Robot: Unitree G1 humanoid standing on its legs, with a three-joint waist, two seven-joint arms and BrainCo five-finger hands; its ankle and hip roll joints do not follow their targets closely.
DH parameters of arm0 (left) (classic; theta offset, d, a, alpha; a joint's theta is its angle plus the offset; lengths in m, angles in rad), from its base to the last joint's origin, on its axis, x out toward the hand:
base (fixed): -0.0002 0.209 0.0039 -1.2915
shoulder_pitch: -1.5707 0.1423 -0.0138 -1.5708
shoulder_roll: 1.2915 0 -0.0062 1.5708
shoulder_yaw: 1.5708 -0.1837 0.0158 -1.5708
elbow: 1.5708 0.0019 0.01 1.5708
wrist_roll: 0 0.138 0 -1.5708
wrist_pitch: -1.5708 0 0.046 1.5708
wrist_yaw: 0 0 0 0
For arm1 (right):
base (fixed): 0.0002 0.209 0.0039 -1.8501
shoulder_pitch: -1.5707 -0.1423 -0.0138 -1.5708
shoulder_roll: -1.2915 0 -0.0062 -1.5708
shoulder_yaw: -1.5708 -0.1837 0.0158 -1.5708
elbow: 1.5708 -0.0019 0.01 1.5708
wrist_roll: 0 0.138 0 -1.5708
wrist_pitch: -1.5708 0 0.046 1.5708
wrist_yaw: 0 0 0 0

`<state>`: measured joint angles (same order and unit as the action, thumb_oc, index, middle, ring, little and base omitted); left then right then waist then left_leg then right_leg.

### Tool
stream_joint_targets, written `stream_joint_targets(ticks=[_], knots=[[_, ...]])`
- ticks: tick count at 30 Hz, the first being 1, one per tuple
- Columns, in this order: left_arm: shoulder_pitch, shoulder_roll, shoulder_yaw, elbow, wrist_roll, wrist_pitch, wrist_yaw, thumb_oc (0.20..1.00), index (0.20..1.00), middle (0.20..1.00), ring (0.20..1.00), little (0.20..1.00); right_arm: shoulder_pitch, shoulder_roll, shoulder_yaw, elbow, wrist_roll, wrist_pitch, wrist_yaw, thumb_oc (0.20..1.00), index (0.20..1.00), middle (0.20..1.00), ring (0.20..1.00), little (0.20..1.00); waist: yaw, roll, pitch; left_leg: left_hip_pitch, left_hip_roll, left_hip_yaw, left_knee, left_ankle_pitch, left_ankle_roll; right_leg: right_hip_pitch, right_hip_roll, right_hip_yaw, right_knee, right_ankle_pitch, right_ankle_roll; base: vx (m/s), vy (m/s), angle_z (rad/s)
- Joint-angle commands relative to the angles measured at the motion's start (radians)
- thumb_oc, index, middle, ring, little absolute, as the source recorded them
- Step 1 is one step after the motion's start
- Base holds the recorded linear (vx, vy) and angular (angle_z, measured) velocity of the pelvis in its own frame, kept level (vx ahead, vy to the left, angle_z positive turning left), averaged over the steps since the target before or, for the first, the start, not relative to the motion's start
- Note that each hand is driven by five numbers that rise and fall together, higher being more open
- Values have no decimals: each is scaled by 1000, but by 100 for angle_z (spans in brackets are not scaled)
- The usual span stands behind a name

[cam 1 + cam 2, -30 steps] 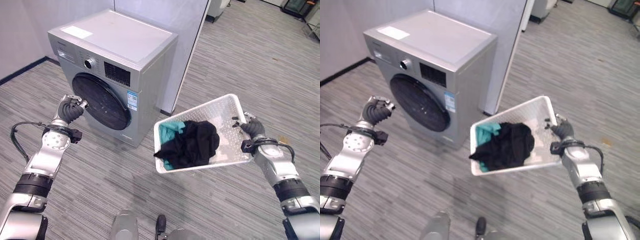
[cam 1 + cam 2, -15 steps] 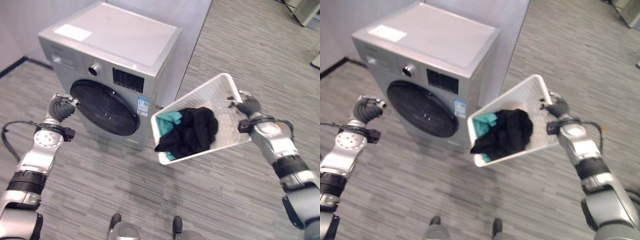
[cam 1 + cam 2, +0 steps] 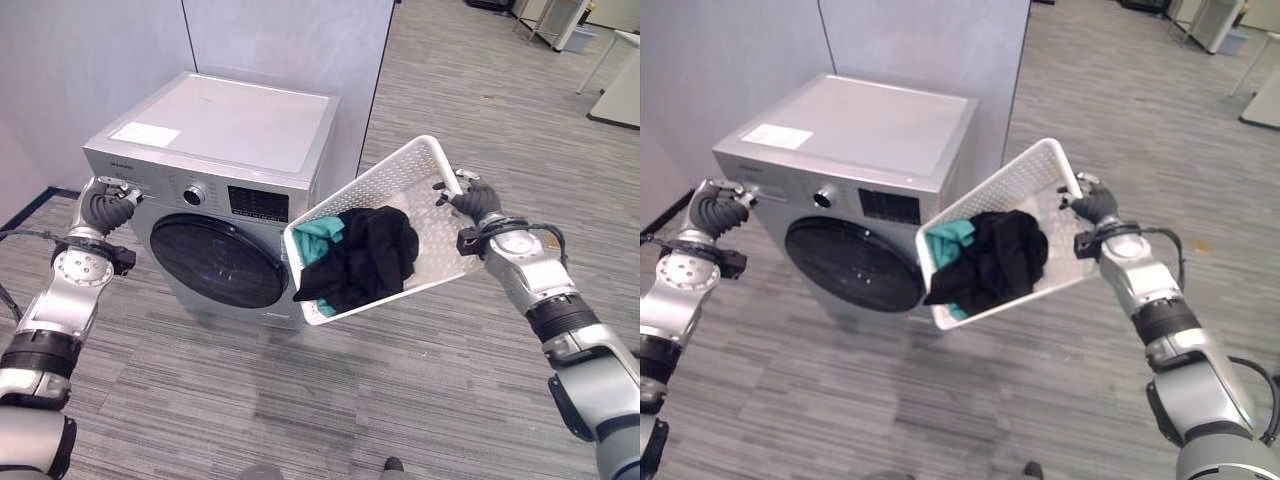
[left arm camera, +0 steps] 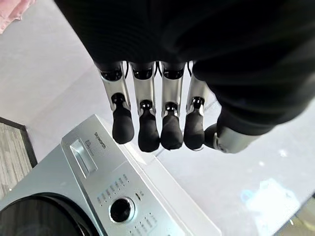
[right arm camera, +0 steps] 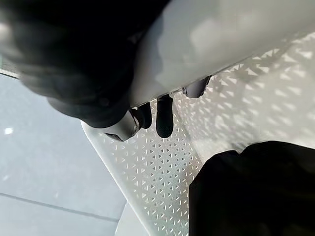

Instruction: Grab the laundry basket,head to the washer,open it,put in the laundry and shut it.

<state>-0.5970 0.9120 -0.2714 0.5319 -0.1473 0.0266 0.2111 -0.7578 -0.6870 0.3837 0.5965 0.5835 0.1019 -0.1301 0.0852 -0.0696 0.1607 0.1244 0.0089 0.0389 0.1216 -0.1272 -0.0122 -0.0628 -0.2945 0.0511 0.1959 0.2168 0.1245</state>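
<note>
Basket [image 3: 425, 180]: white, perforated, tilted steeply, open side toward washer; held off the floor at its far short rim, near short end just beside washer's front right corner.
Laundry [image 3: 365, 258]: dark garment over a teal one, slumped to the basket's low end.
Right hand [image 3: 468, 200]: fingers curled over the rim, tips inside the wall in wrist view; sole support.
Left hand [image 3: 108, 207]: empty, fingers bent loosely, tips together, thumb against the index fingertip; level with washer's control panel, just off its front left corner.
Washer [image 3: 240, 130]: door [image 3: 215, 262] shut, round, dark, on front face.
Key relation: door lies below and to the right of left hand, between hand and basket; left hand nearer and free. Judged: opening falls to left hand.
Change: against earlier frames, left hand higher on washer's front, basket tipped steeper and closer to washer; view itself shifted as well.
</note>
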Motion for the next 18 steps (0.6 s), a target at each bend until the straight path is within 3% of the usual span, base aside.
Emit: stream_joint_targets(ticks=[1,2,3,4,5,6,8,11,15,18], knots=[[-71,10,-26,1,19,-18,14,200,200,200,200,200,-153,-94,-74,-86,66,-113,-7,200,200,200,200,200,4,39,-34,0,-3,-121,-39,-25,96,-36,31,-16,369,-203,35,-7,148,-13],[-72,10,-26,1,19,-18,14,200,200,200,200,200,-153,-94,-74,-86,66,-113,-7,200,200,200,200,200,4,39,-33,1,-4,-121,-39,-25,96,-36,30,-16,370,-204,35,14,84,-19],[-74,8,-30,-3,21,-16,12,200,200,200,200,200,-167,-88,-63,-85,68,-114,-3,200,200,200,200,200,6,42,-30,10,-3,-108,-42,-26,102,-53,32,-60,400,-201,30,36,91,-20],[-84,-4,-40,-4,17,-17,5,200,200,200,200,200,-184,-94,-38,-88,74,-110,5,200,200,200,200,200,-7,42,-26,17,-10,-123,-43,-28,109,-82,109,-94,394,-248,20,37,90,-25],[-84,-4,-40,-4,17,-17,5,200,200,200,200,200,-185,-94,-38,-88,74,-111,5,200,200,200,200,200,-8,42,-26,17,-10,-124,-43,-28,108,-81,109,-95,394,-249,19,44,66,-17],[-88,-11,-44,-3,16,-17,4,200,200,200,200,200,-201,-106,-24,-93,75,-108,10,200,200,200,200,200,-15,36,-21,12,-21,-129,-30,-31,111,-93,154,-108,361,-259,24,45,44,-3],[-102,-16,-50,-9,13,-12,2,200,200,200,200,200,-214,-115,-2,-124,91,-116,9,200,200,200,200,200,-26,20,-19,-10,-42,-126,4,-35,103,-72,193,-154,271,-296,8,42,21,17],[-120,-31,-65,9,22,-9,0,200,200,200,200,200,-179,-122,-2,-167,105,-120,16,200,200,200,200,200,-35,8,-24,-25,-48,-139,27,-37,90,-43,235,-143,216,-329,-13,37,-28,9],[-147,-49,-88,17,24,-6,1,200,200,200,200,200,-136,-121,7,-251,133,-131,28,200,200,200,200,200,-40,-2,-33,-32,-53,-141,40,-39,79,-7,252,-156,165,-330,-32,55,-71,12],[-146,-52,-82,22,25,-5,1,200,200,200,200,200,-150,-107,36,-274,146,-135,38,200,200,200,200,200,-28,-6,-51,-29,-44,-113,43,-47,64,61,243,-192,52,-342,-45,42,-87,-2]])
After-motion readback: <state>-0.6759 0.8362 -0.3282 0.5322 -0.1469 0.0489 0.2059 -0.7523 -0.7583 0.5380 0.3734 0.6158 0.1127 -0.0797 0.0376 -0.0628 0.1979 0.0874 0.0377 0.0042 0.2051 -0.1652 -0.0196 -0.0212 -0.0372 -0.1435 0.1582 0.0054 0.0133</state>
